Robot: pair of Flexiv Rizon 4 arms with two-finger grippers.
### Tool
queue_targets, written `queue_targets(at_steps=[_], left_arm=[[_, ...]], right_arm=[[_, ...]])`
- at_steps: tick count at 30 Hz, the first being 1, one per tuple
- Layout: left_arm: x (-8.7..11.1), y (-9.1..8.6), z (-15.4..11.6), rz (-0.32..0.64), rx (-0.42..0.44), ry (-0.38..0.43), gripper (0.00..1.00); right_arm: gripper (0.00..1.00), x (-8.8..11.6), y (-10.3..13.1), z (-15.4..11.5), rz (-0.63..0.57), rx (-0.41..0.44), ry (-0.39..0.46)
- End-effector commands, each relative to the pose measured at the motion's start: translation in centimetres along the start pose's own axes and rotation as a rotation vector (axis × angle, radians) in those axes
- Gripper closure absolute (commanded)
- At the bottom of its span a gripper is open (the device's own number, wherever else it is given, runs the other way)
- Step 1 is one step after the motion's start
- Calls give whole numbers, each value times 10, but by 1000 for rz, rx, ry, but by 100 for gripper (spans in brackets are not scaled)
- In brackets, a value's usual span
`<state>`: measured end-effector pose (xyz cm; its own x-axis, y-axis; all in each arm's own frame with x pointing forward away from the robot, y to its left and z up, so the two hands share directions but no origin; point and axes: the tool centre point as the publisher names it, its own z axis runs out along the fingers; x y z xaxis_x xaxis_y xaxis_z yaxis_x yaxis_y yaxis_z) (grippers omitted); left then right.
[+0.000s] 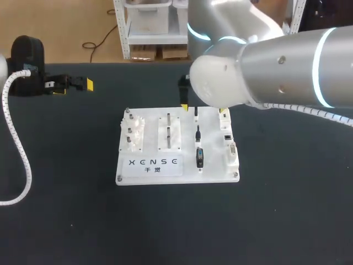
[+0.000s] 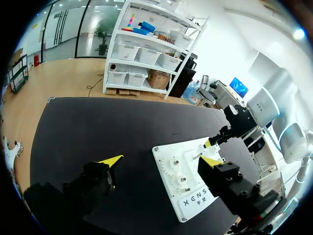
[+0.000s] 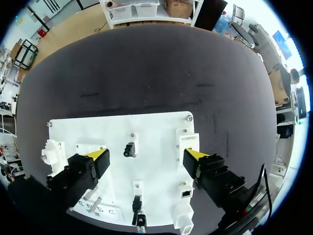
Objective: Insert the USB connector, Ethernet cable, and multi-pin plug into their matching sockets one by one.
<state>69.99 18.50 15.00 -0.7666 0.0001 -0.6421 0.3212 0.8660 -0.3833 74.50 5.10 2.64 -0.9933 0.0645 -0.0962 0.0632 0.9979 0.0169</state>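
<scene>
A white board lies mid-table. On it stand three dark plugs in a row: a small USB connector at the far end, an Ethernet plug, and a multi-pin plug nearest me. A column of white sockets runs along the board's right side. My right gripper hovers open over the board's far part, with the USB connector between and slightly ahead of its fingers, untouched. My left gripper is open over bare table at the far left.
White gears and a slotted block occupy the board's left and middle. My right arm's bulky elbow hides the table behind the board. Black tabletop surrounds the board on all sides.
</scene>
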Motion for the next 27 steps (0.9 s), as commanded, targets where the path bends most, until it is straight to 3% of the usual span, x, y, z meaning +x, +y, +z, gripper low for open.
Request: queue_targets(at_steps=[1, 9, 11, 12, 13, 27], left_arm=[[0, 0, 0, 0, 0, 0, 0], [0, 0, 0, 0, 0, 0, 0], [0, 0, 0, 0, 0, 0, 0], [0, 0, 0, 0, 0, 0, 0], [0, 0, 0, 0, 0, 0, 0], [0, 0, 0, 0, 0, 0, 0]], right_arm=[[0, -7, 12, 6, -12, 28, 16], [2, -5, 19, 13, -55, 67, 37], [19, -5, 20, 15, -64, 66, 46], [44, -4, 20, 16, -64, 67, 47], [51, -3, 20, 17, -64, 67, 46], [55, -8, 20, 21, -66, 71, 31]])
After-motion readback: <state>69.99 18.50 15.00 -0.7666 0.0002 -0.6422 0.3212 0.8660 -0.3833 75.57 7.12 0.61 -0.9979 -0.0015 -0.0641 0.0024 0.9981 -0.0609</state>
